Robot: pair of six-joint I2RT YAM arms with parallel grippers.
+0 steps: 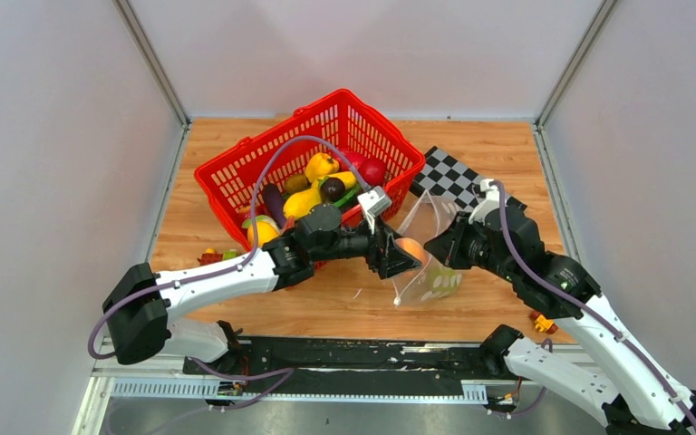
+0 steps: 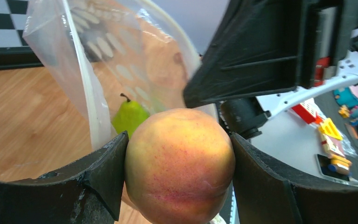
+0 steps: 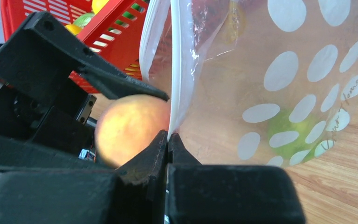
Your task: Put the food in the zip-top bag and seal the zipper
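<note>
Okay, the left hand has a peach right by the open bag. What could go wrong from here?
1. The right hand pinches only the thin edge of the bag. A push from the peach could tug it free, and the bag would likely sag shut.
2. The peach appears to be outside the mouth, so if the left hand lets go now it might drop beside the bag.
3. The two hands are very close and could bump.

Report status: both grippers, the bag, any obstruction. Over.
Left gripper shut on peach, at the mouth, not yet in. Right gripper shut on zip-top bag rim, holding it up. Green pear inside. No blockage seen.
</note>
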